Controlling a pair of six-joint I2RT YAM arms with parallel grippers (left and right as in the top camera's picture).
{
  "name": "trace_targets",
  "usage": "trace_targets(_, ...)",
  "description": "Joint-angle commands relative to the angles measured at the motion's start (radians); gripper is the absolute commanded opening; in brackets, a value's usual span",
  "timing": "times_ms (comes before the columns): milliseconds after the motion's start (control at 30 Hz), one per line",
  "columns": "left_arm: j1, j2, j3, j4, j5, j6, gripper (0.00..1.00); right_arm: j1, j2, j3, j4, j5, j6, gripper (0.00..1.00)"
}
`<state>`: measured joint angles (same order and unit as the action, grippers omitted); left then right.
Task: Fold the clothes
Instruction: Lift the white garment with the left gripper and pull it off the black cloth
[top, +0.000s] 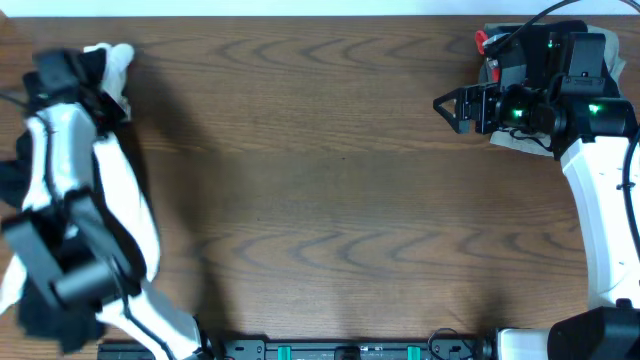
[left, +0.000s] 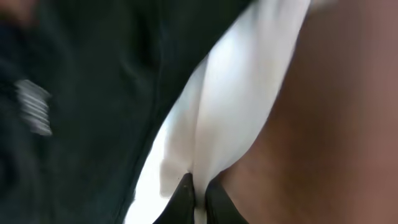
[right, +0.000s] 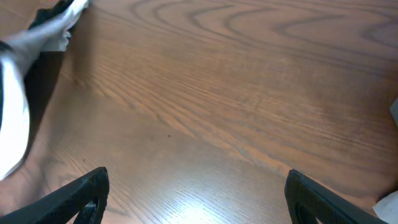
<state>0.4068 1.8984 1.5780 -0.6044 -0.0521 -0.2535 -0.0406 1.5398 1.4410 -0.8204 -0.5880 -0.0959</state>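
A white garment (top: 113, 62) is held up over the table's far left corner, next to dark clothing (top: 58, 68). My left gripper (left: 198, 198) is shut on a fold of the white garment (left: 230, 106), with dark cloth (left: 87, 106) to its left. In the overhead view the left arm covers its own fingers. My right gripper (top: 447, 106) is open and empty above bare wood at the far right; its two fingers (right: 196, 199) stand wide apart. The white garment also shows far off in the right wrist view (right: 56, 28).
A pile of folded clothes (top: 515, 60) with a red item lies under the right arm at the far right corner. More dark cloth (top: 45, 315) hangs at the near left edge. The wooden table (top: 330, 190) spans the middle.
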Motion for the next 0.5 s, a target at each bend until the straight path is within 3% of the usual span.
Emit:
trace_targets(0, -0.003, -0.168, 0.113, 0.007, 0.052, 0.024, 0.06, -0.010, 0.002, 0.015, -0.003, -0.003, -0.014, 0.88)
trace_targets(200, 0.036, -0.304, 0.229, 0.009, 0.043, 0.031, 0.06, -0.011, 0.002, 0.015, -0.014, -0.002, -0.014, 0.88)
trace_targets(467, 0.160, -0.333, 0.339, -0.046, 0.046, 0.031, 0.06, -0.010, 0.002, 0.015, -0.035, -0.003, -0.014, 0.88)
